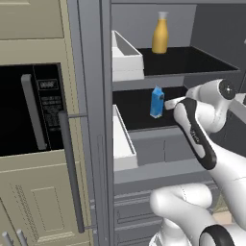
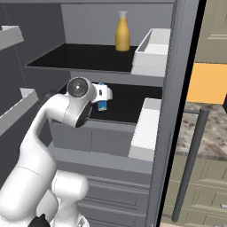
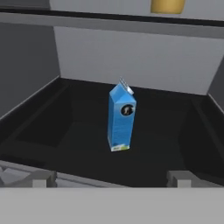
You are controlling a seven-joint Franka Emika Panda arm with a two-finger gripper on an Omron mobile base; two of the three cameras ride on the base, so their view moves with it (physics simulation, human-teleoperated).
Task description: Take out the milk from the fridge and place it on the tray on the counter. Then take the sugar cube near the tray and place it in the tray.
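arm (image 1: 226, 168): glossy white rounded links | dark joint bands | round grey cap

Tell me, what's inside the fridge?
On its black shelves: a blue milk carton below, a yellow-orange bottle above. The grey drawers are shut, so their insides are hidden.

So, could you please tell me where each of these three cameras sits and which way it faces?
Left base view: behind the arm's left, facing the open fridge; the arm crosses right, reaching toward the milk.
Right base view: behind the arm's right, same shelves; the arm rises lower left.
Hand view: on the hand, looking at the upright milk; open gripper fingertips at bottom.
Shared: milk and orange bottle.
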